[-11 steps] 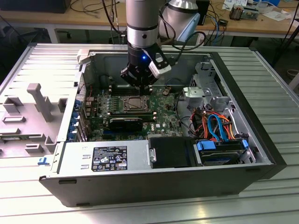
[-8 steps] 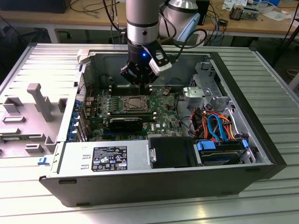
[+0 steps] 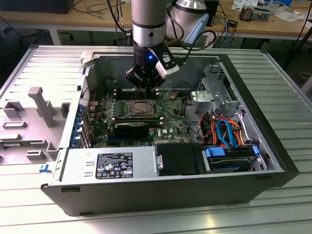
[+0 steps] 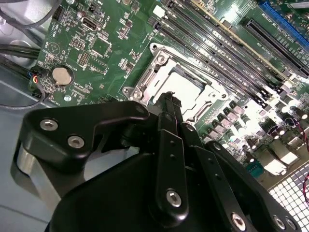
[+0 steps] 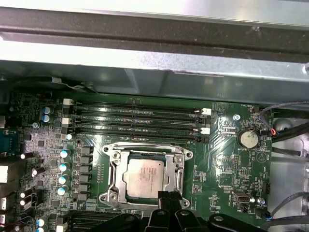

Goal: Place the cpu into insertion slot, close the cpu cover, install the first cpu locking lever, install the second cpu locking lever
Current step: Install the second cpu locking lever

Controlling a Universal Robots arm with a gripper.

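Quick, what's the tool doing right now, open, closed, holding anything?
Tool: closed, empty, tips at the edge of the cover over the cpu.

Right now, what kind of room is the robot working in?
Probably a workshop or lab for robots. An opened computer case lies on a ribbed metal table, the pincer hangs over its green circuit board, and a cluttered workbench stands behind.

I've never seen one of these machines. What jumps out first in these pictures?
An open computer case lies on its side, its green circuit board exposed. The robot's black gripper reaches down inside, hanging just above the insertion slot, where the cpu sits framed by the silver cpu cover.
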